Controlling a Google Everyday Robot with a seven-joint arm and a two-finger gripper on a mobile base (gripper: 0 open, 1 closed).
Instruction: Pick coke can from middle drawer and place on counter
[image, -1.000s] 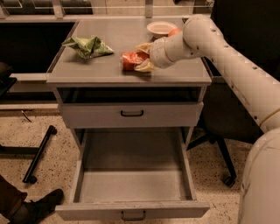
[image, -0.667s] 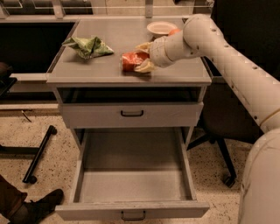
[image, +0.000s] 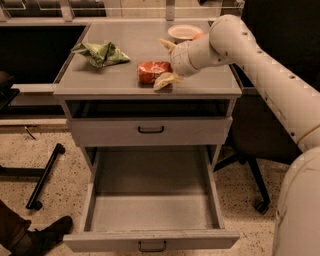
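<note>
While the arm reaches over the right side of the counter (image: 100, 80) much as it did a second ago, you can see in the one camera view that the gripper (image: 168, 63) has changed. Its pale fingers (image: 167, 45) now stand wide apart, one raised above the can (image: 152, 71) and the other low at the can's near right corner. A moment back they sat closer about it. The can has hardly shifted and now lies on the counter near the front edge, a little right of centre. I judge it released, or within a hair of it. You cannot tell whether the low finger touches the can or only crosses in front of it. If it does touch, pulling away could nudge or roll the can, so lift clear rather than drag sideways. The middle drawer (image: 150, 215) hangs pulled out below, its tray bare, so the picking part looks done and only the retreat is left. The can looks red with a whitish patch of lettering, and it rests on its side with its length running left to right. Its ends are hard to make out. A crumpled green bag (image: 100, 53) lies well to its left, and a white dish (image: 184, 32) sits behind it at the back.
</note>
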